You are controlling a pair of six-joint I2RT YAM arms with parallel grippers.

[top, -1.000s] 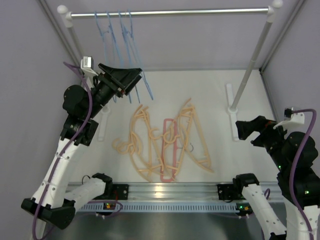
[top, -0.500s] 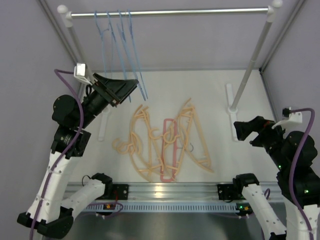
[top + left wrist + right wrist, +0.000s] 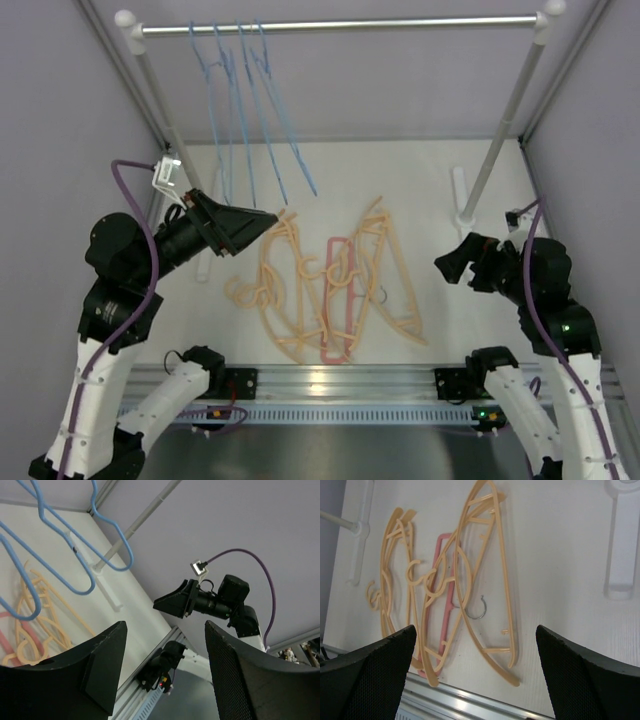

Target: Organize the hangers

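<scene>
Left gripper is partly open and empty, up over the table's left edge. Right gripper is fully open and empty too, above the right edge. Between them, mid-table toward the near edge, peach hangers lie tangled with one pink hanger; four blue wire hangers hang at the rail's left end.

White table; peach-orange hangers lie flat in a tangled heap at centre, overlapping one pink-red hanger; white rack feet rest either side, apart from heap.
</scene>
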